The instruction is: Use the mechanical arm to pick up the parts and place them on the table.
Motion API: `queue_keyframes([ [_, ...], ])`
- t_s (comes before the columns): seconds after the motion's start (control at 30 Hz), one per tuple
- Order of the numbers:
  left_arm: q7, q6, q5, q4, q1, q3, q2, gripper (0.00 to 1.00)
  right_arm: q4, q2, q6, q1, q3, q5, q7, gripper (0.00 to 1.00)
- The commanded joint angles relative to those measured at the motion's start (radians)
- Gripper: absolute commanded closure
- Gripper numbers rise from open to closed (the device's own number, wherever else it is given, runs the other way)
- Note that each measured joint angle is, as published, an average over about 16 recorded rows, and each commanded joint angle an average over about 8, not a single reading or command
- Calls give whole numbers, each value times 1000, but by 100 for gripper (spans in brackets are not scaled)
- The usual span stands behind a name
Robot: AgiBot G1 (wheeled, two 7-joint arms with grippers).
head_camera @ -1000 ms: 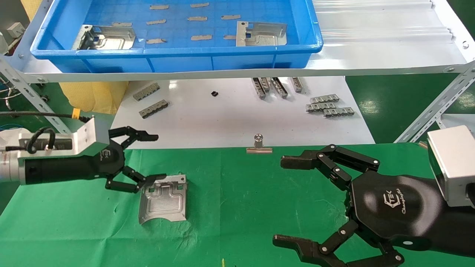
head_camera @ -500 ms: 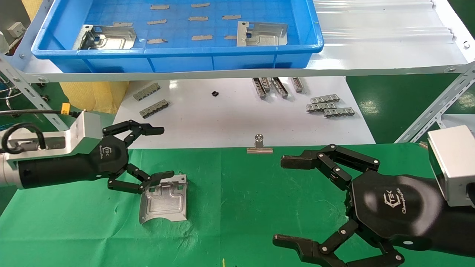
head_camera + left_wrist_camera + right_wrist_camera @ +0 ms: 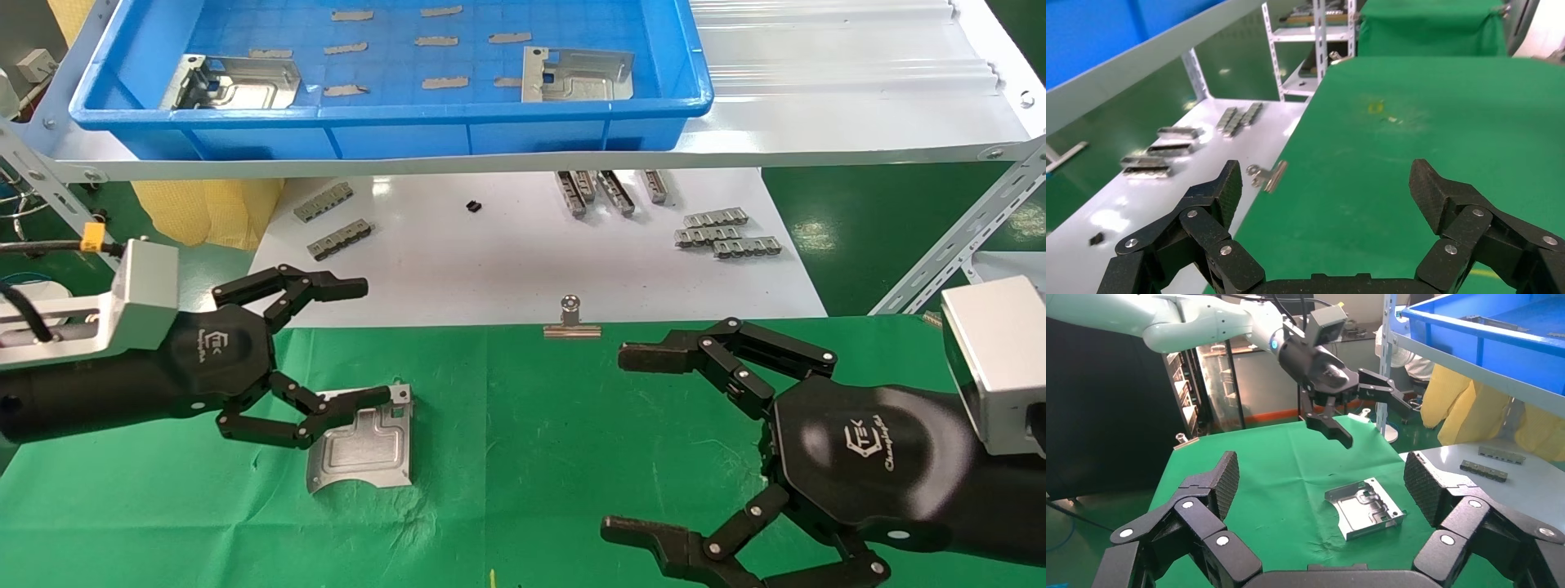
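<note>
1. Looking at the head view first: one part [image 3: 361,447] lies flat on the table [image 3: 531,425], near its front-left area. The left gripper [image 3: 327,347] hangs over the plate's rear-left corner, fingers spread wide, holding nothing. I can't tell from here whether the lower finger touches the plate or clears it.
2. Two more parts [image 3: 233,82] [image 3: 576,75] sit in the blue tray [image 3: 392,114] on the upper shelf, well apart from each other. The right gripper [image 3: 645,445] is parked over the table's right side, fingers fully splayed, empty.
3. Handling, as a judgement: the plate looks like thin stamped steel, so stiff, light, slick, with sharp edges. You'd do best to pinch across the upturned flanges at opposite edges; the flat face gives the fingertips nothing to bite.
4. Left wrist view: the fingers [image 3: 1219,197], bare green cloth and the white board with metal parts on it, with a binder clip [image 3: 1267,176] at the edge of the board [image 3: 1125,208]. The plate isn't in this view, so you get no contact check from here.
5. Right wrist view: this settles it. The left gripper [image 3: 1350,413] is clearly above the plate [image 3: 1364,507], no contact, jaws wide. The right gripper's own fingers [image 3: 1220,481] frame the shot, wide open.
6. The tray parts are partly cut off by the tray wall in the head view, so their flange orientation is hard to read.
</note>
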Motion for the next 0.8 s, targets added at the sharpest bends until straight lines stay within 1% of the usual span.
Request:
queue_keyframes([
  [0.03, -29, -3, -15, -44, 23, -15, -13, 0, 0, 0, 0, 0, 0, 0, 0, 0],
  [0.7, -324, -35, -170, -485, 257, -170, -138, 0, 0, 0, 0, 0, 0, 0, 0, 0],
  [0.8, -346, -37, -181, -518, 274, -181, -148, 0, 0, 0, 0, 0, 0, 0, 0, 0],
])
